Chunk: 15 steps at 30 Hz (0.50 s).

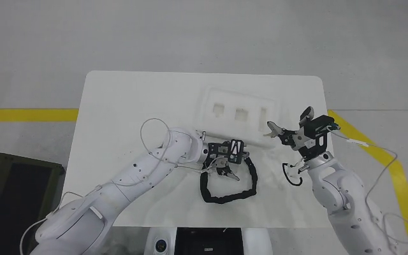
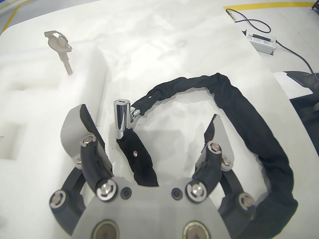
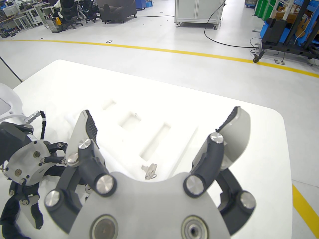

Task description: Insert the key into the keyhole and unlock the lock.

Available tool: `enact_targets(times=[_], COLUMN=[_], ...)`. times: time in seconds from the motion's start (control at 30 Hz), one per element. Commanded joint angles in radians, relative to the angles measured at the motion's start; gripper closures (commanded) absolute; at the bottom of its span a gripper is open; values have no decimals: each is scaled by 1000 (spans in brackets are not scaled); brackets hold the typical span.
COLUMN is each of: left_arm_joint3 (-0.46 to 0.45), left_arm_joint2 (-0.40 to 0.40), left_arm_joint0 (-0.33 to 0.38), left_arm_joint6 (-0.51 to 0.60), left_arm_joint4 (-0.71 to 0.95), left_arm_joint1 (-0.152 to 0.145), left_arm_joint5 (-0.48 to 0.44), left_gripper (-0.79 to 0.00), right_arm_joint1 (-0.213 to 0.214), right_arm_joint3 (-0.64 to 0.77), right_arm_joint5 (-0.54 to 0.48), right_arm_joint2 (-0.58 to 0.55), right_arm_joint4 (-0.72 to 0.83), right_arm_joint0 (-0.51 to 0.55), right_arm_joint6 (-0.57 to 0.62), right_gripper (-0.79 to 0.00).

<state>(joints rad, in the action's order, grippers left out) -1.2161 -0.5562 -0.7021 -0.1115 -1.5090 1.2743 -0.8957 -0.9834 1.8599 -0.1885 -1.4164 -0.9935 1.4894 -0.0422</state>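
Note:
A black fabric-covered chain (image 1: 245,188) lies looped on the white table (image 1: 127,127). Its shiny lock cylinder (image 2: 122,119) stands upright with the keyhole facing up. My left gripper (image 2: 149,115) is open around the cylinder, which sits nearer one finger; the same gripper (image 1: 227,167) is at the loop's far end. The silver key (image 2: 61,48) stands blade-down in the white foam tray (image 2: 82,75). My right gripper (image 3: 162,115) is open high above the key (image 3: 149,171), not touching it. It (image 1: 273,131) is at the tray's right end.
The foam tray (image 1: 210,95) has three rectangular pockets and takes up the table's back middle. A black cable loop (image 1: 292,175) hangs off the right arm. A grey box with cables (image 2: 261,42) lies on the floor past the table's edge.

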Motion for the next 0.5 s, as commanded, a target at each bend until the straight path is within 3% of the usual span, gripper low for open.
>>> enact_targets(times=[0.0, 0.07, 0.17, 0.27, 0.47], left_arm_joint3=[10, 19, 33, 47, 70], left_arm_joint2=[3, 9, 17, 24, 30], left_arm_joint0=[7, 13, 21, 27, 38], left_arm_joint6=[-2, -1, -3, -8, -14], left_arm_joint4=[-6, -14, -23, -30, -40], left_arm_joint1=[5, 11, 19, 27, 42], left_arm_joint5=[6, 9, 10, 14, 32], left_gripper=[-711, -613, -566, -634, -637], right_arm_joint1=[0, 0, 0, 0, 0], right_arm_joint3=[0, 0, 0, 0, 0], right_arm_joint5=[0, 0, 0, 0, 0], right_arm_joint2=[0, 0, 0, 0, 0], right_arm_joint4=[0, 0, 0, 0, 0], right_arm_joint0=[0, 0, 0, 0, 0], right_arm_joint6=[0, 0, 0, 0, 0], right_gripper=[-785, -785, -785, -785, -785])
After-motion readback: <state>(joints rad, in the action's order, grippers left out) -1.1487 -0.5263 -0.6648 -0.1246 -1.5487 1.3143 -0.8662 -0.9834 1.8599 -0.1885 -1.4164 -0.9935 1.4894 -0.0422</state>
